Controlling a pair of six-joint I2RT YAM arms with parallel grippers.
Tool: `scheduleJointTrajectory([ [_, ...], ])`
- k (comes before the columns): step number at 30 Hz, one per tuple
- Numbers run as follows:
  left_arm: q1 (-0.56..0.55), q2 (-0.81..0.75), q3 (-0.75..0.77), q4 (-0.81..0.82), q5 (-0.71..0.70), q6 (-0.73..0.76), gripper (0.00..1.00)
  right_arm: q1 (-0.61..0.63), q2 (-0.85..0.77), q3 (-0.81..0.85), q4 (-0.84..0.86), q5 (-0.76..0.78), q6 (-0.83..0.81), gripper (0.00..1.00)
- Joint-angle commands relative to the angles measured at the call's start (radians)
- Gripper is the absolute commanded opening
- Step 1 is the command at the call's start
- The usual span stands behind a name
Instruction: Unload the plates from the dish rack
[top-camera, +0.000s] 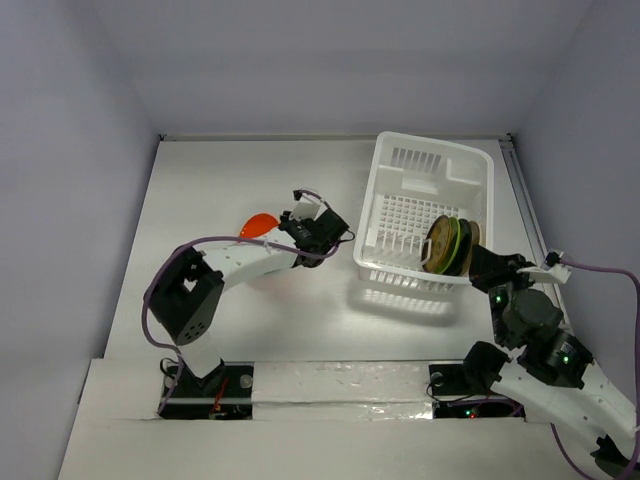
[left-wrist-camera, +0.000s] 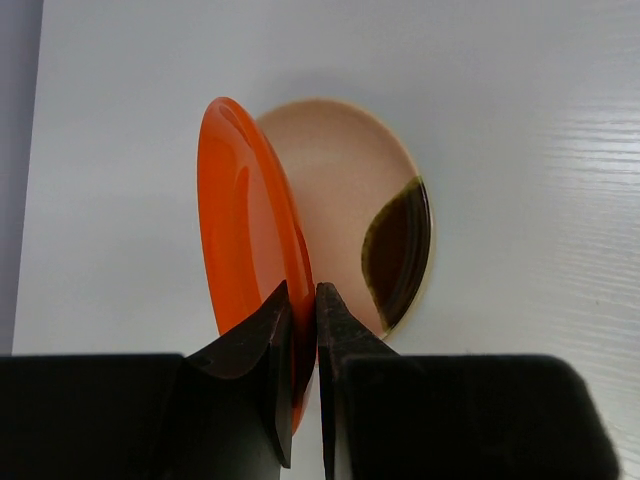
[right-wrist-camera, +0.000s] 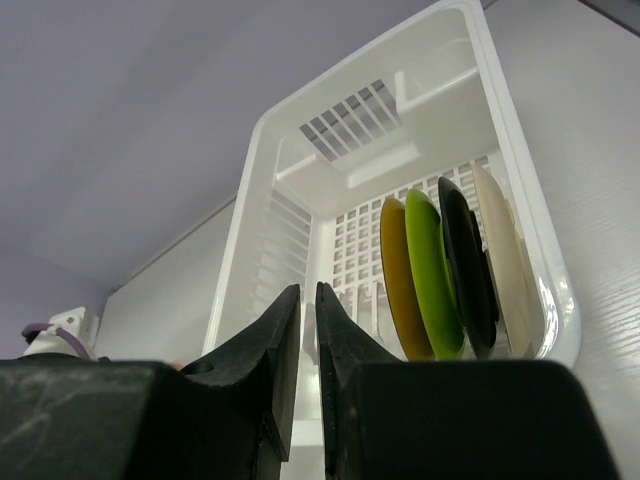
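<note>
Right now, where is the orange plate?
The orange plate is left of the dish rack in the overhead view, pinched on edge by the left gripper over a tan plate.

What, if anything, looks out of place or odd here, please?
Only the tan plate, lying flat, shows a dark patch at one side; whether stain or reflection, I cannot tell. The orange plate is upright simply because the left gripper pinches it.
</note>
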Motion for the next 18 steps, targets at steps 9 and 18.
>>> scheduleJointTrajectory([
  [9, 0.024, 0.029, 0.045, 0.041, -0.074, 0.036, 0.31, 0.003, -0.006, 0.001, 0.049, -0.007, -0.011, 0.17],
  [18, 0.024, 0.008, 0.045, 0.056, -0.056, 0.031, 0.54, 0.003, -0.004, 0.000, 0.049, -0.009, -0.011, 0.17],
])
